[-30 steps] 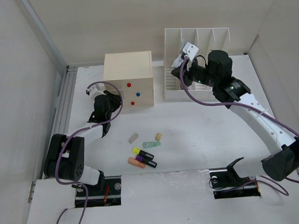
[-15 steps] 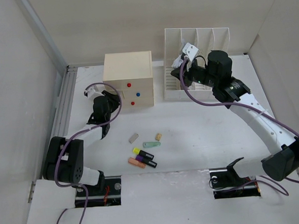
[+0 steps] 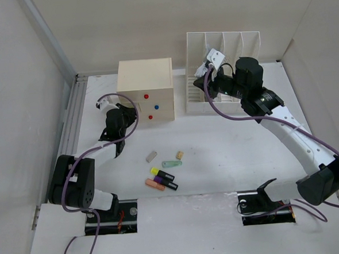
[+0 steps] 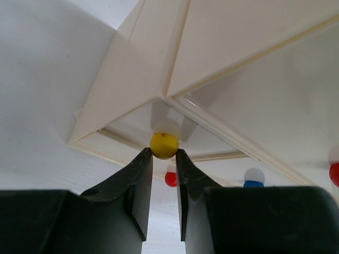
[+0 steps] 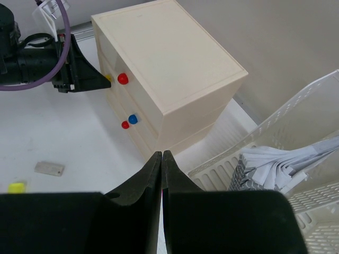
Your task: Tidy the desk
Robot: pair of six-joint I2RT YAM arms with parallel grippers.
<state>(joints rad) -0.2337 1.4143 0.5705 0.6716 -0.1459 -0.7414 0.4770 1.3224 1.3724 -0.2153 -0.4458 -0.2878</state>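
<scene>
Left gripper (image 4: 163, 156) is at the front left edge of the drawer box (image 3: 145, 76). Its fingertips (image 4: 144, 159) pinch the yellow knob (image 4: 163, 145) from both sides, right at their ends. That arm works in the narrow strip between the box and the rail (image 3: 71, 121) on the desk's left edge.

Right gripper (image 5: 161, 159) is clenched on nothing, fingers pressed together, and hangs over the front lip of the file rack (image 3: 233, 42), where papers (image 5: 286, 159) lie in a slot.

The desk (image 3: 228, 152) spans the whole floor of the cell. Box and rack stand along its far edge, just beside each other with a thin gap between.

Small loose items, among them highlighters (image 3: 163, 180), cluster near the centre front. I see broad bare surface right of centre, under the right arm.
</scene>
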